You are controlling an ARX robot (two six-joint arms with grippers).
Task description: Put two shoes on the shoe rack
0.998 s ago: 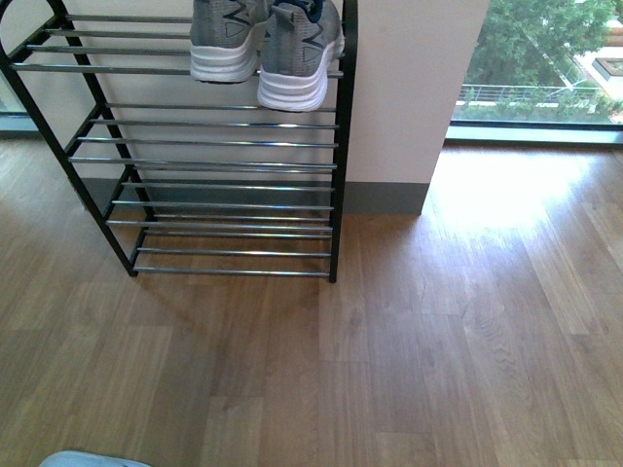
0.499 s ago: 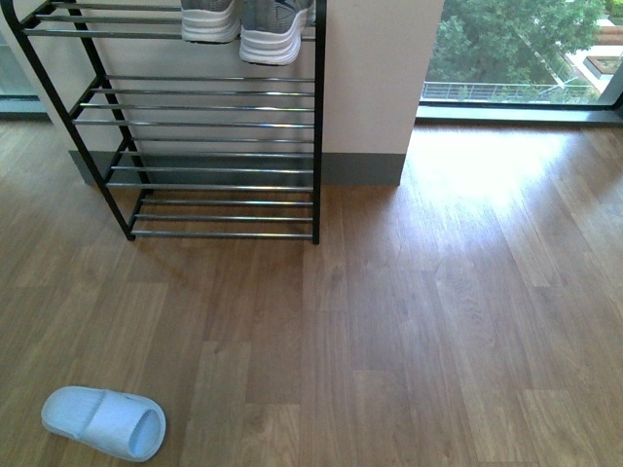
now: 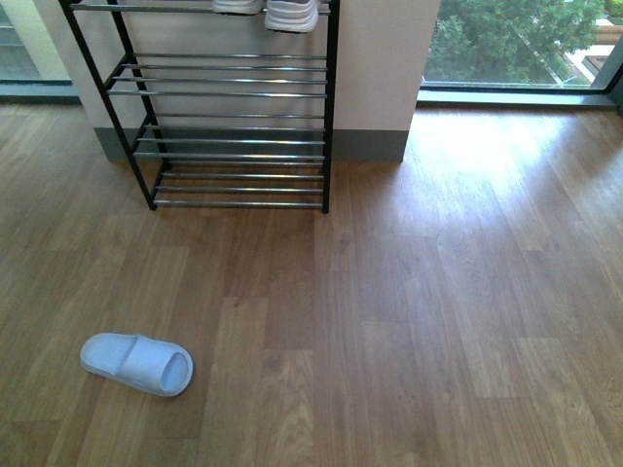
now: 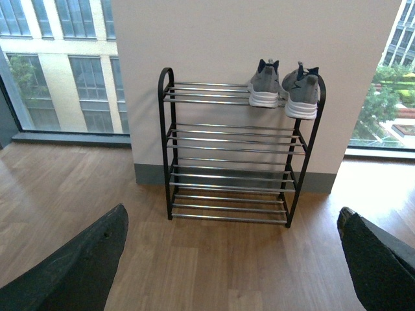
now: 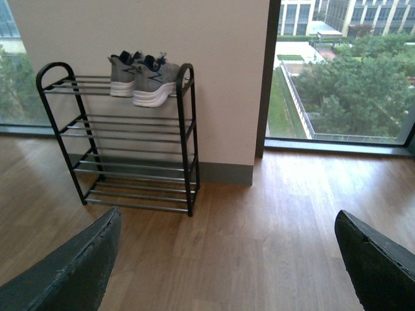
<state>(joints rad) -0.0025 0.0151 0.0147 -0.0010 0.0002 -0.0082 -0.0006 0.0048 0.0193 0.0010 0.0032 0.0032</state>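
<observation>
On my feed, one pale blue slide sandal [image 3: 136, 363] lay sole-down on the floor, well out in front of the shoe rack [image 3: 329, 107] and off past its left-hand side frame as the front camera saw it. Its length ran roughly parallel to the rack's rods, and nothing touched it.

The grey sneakers [image 4: 285, 91] sat side by side on the rack's top tier, at the end nearest the window with the trees. Their heels faced outward, and the white sole of one overhung the front rod a little (the front camera caught only their soles at the very top of its picture).

The rack itself stood upright, its black arched side frames joined by tiers of chrome rods, with its back against a white wall [image 3: 380, 58] that had a grey skirting strip along the bottom.

Neither arm showed in the front view. From the left wrist camera I saw the left gripper [image 4: 232, 220] with its dark fingers [image 4: 71, 272] spread wide and nothing between them, facing the rack from well back. The right gripper [image 5: 228, 217] was the same: spread wide, gripping nothing, well clear of the rack.

The floor [image 3: 409, 311] around the rack was brown wood-look plank, with a bright patch of daylight beside the rack under the tall window [image 3: 516, 44]. Green trees showed through that glass. On the rack's other side, another window [image 4: 65, 58] looked onto a pale building.
</observation>
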